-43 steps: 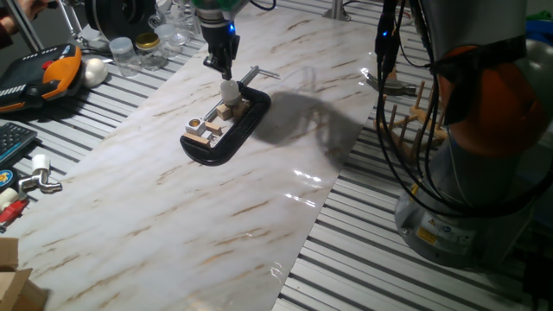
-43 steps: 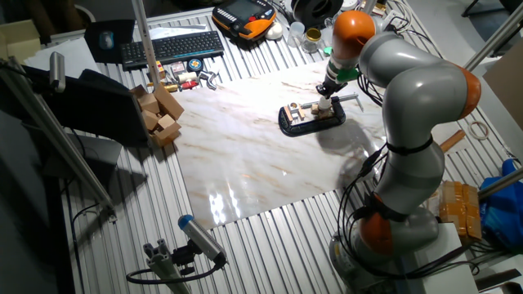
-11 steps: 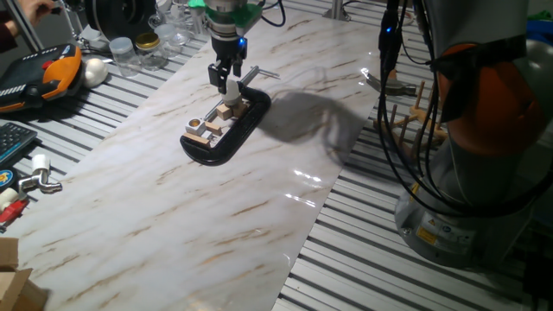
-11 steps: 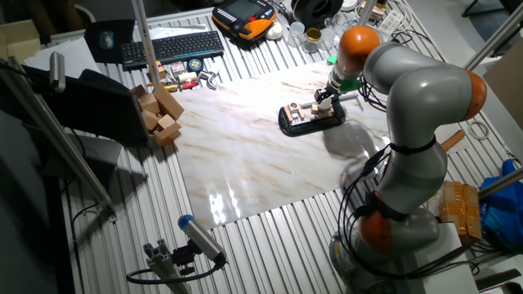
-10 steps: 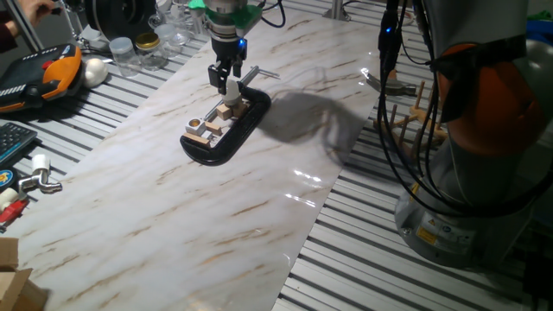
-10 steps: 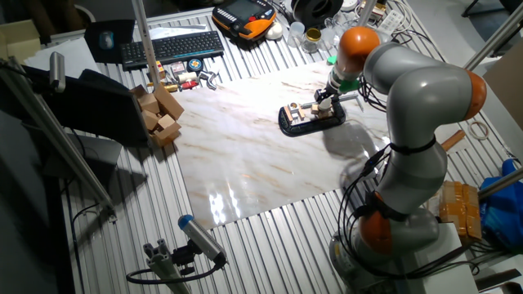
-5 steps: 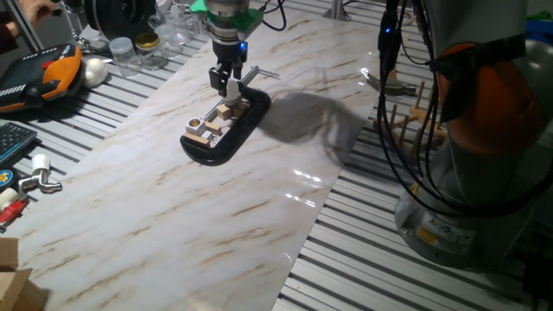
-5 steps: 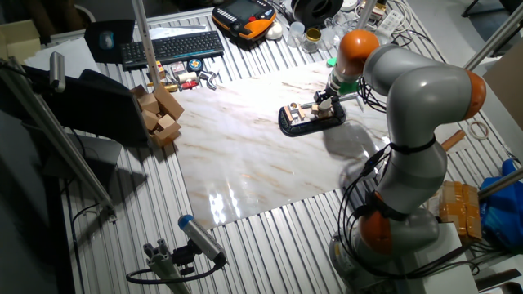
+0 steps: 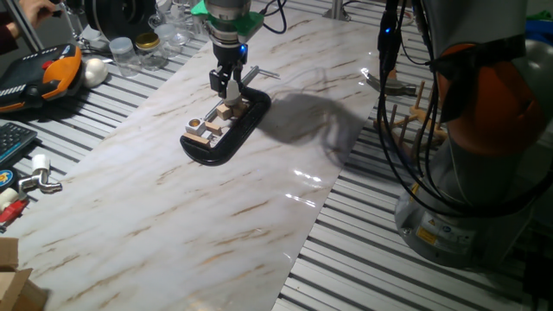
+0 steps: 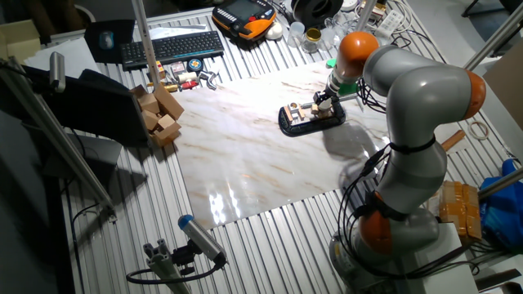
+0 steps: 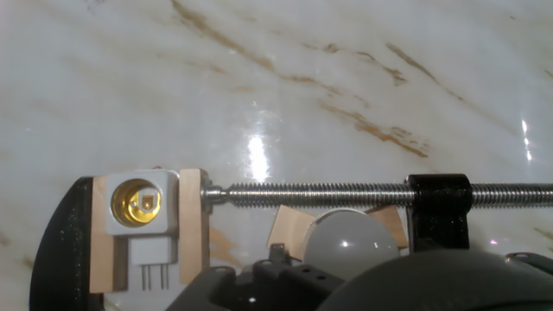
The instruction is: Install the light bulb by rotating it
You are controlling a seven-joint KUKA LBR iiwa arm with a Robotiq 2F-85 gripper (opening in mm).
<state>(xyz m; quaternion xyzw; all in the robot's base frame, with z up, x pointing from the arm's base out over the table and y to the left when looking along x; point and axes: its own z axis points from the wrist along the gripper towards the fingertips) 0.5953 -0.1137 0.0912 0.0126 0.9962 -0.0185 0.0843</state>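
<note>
The light bulb (image 9: pixel 231 88) is small, white and frosted. It stands upright at the far end of the black clamp (image 9: pixel 223 138), over wooden blocks. My gripper (image 9: pixel 226 84) points straight down with its fingers open around the bulb. In the hand view the bulb's dome (image 11: pixel 350 243) fills the bottom centre, next to the clamp's threaded screw (image 11: pixel 311 194). An empty white socket with a brass contact (image 11: pixel 138 203) sits between wooden blocks at the left end of the clamp. The other fixed view shows my gripper (image 10: pixel 324 98) over the clamp (image 10: pixel 309 121). The bulb's screw base is hidden.
Clear jars (image 9: pixel 134 47), an orange-black pendant (image 9: pixel 47 71) and a white egg-shaped ball (image 9: pixel 95 71) lie back left. A wooden peg rack (image 9: pixel 415 117) and cables stand on the right. A keyboard (image 10: pixel 172 46) and cardboard boxes (image 10: pixel 159 114) sit beside the marble sheet (image 9: pixel 173 216).
Since the oldest frames my gripper has come down around the bulb and its wrist has turned. Over the last second it has turned only slightly; the clamp has not moved.
</note>
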